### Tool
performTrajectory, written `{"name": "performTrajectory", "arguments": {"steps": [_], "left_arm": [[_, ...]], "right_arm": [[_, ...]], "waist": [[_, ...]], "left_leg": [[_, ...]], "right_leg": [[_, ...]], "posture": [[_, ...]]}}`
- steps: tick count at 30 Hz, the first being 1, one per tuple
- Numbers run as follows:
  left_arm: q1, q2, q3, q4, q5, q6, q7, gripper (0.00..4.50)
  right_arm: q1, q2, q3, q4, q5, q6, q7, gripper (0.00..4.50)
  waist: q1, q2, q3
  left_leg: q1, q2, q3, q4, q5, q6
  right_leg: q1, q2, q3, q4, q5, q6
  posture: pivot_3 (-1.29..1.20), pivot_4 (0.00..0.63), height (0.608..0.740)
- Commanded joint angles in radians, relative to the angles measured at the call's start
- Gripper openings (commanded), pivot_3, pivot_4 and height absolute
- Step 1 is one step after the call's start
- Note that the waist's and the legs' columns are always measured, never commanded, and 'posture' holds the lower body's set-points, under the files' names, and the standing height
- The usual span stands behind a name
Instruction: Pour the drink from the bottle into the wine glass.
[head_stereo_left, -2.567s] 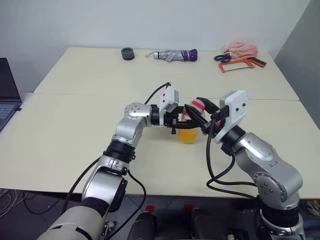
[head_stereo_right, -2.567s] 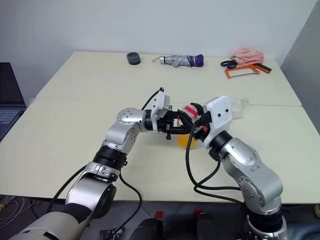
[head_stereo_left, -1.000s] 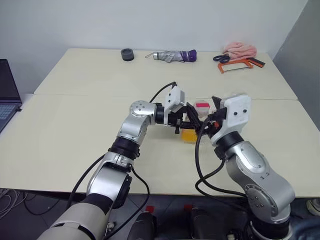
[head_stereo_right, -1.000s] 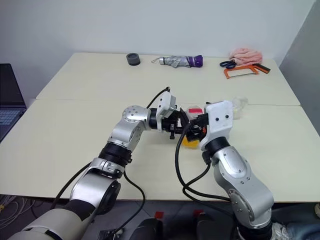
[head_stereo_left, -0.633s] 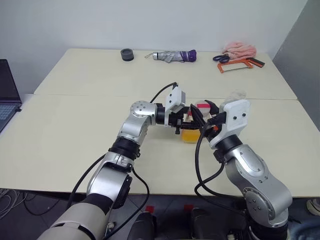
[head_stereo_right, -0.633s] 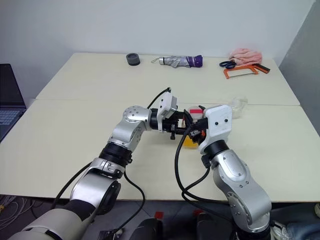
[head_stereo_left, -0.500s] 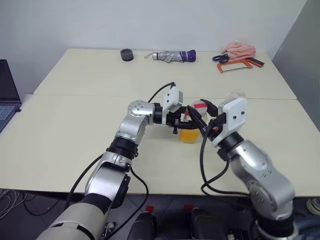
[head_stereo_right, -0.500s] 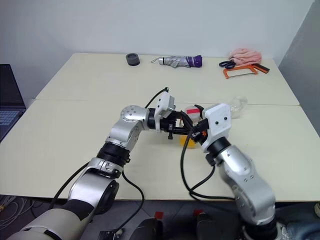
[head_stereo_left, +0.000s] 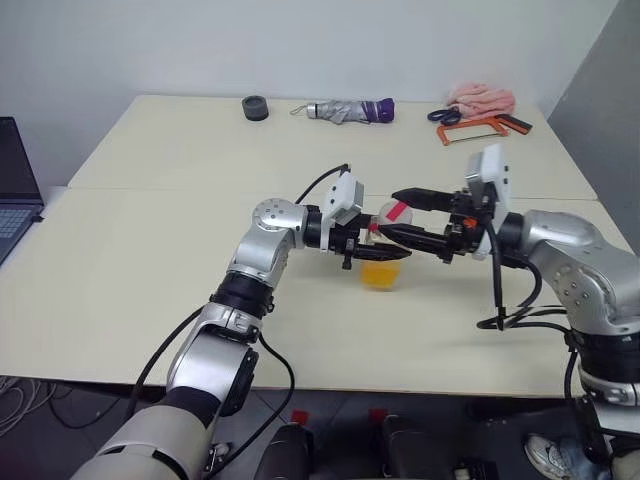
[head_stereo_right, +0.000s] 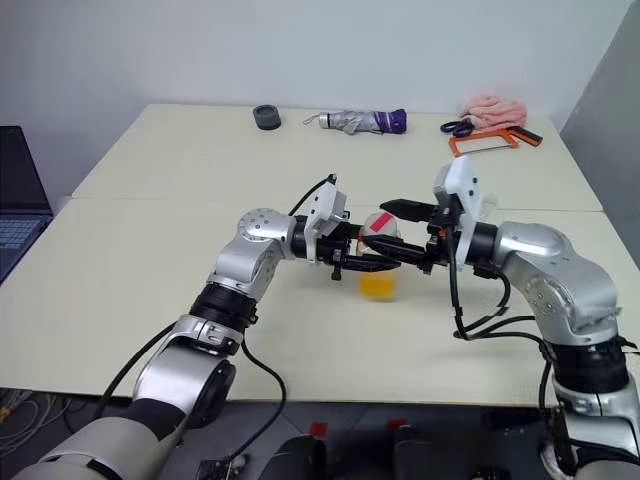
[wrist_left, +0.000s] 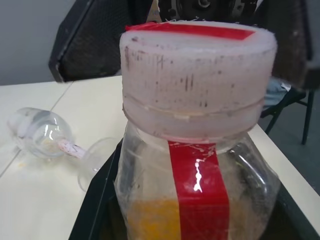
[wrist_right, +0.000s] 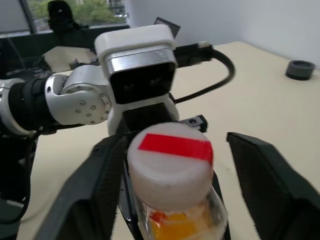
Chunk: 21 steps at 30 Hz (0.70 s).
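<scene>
Our left hand (head_stereo_left: 372, 246) grips the bottle (head_stereo_left: 383, 252) upright at desk centre, cap (wrist_right: 170, 160) still on; our right hand (wrist_right: 172, 200) gapes around it: close squarely, twist; wine glass (wrist_left: 47, 135) lies toppled at two o'clock

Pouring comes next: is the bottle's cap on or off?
On. The white, red-taped cap sits on the bottle; the open right gripper flanks it.

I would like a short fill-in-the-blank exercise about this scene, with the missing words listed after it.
1. The left gripper holds the ____ off the table.
2. The bottle's cap is still ____ the bottle.
3. The wine glass is lying on its ____ on the table.
4. The right gripper has its jaws ____ on either side of the cap.

Missing words: bottle; on; side; open
</scene>
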Motion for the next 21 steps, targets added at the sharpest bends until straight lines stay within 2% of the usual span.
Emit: {"name": "performTrajectory", "arguments": {"steps": [1,4,6,11,15,21], "left_arm": [[0.004,0.006,0.016,-0.050,-0.022,0.004,0.009,1.77],[0.005,0.009,0.016,-0.050,-0.022,0.003,0.012,1.77],[0.003,0.010,0.016,-0.045,-0.022,0.001,0.012,1.77],[-0.005,0.009,0.013,-0.034,-0.020,-0.005,0.005,1.77],[-0.009,0.005,0.012,-0.032,-0.019,-0.008,0.004,1.77],[-0.009,0.004,0.011,-0.037,-0.018,-0.008,0.004,1.77]], "right_arm": [[0.072,0.010,-0.084,-0.196,0.079,0.031,-0.098,4.30],[0.130,0.065,-0.072,-0.312,0.063,0.025,-0.227,4.30],[0.137,0.093,-0.009,-0.349,-0.010,0.008,-0.290,4.30],[0.105,0.123,0.135,-0.306,-0.197,-0.068,-0.360,4.30],[0.089,0.124,0.131,-0.256,-0.255,-0.100,-0.371,4.30],[0.103,0.136,0.077,-0.237,-0.251,-0.096,-0.386,4.30]], "waist": [[0.001,0.000,0.000],[-0.001,0.000,0.000],[-0.003,0.000,0.000],[-0.003,0.000,0.000],[-0.001,0.000,0.000],[-0.001,0.000,0.000]], "left_leg": [[0.000,0.000,0.000,0.000,0.000,0.000],[0.000,0.000,0.000,0.001,0.000,0.000],[0.000,-0.001,0.000,0.001,0.000,0.000],[0.001,-0.002,0.000,0.004,0.000,0.000],[0.001,-0.002,0.000,0.005,0.000,0.000],[0.000,-0.001,0.000,0.005,0.000,0.000]], "right_leg": [[0.000,-0.001,0.000,0.000,0.000,0.000],[0.000,0.000,0.000,0.000,0.000,0.000],[0.000,0.000,0.000,0.002,0.000,0.000],[0.000,0.003,0.000,0.004,0.000,0.000],[0.000,0.002,0.000,0.004,0.000,0.000],[0.000,0.002,0.000,0.004,0.000,0.000]], "posture": [[0.00,0.150,0.740],[0.00,0.150,0.740],[0.00,0.150,0.740],[0.00,0.150,0.740],[0.00,0.150,0.740],[0.00,0.150,0.740]]}}
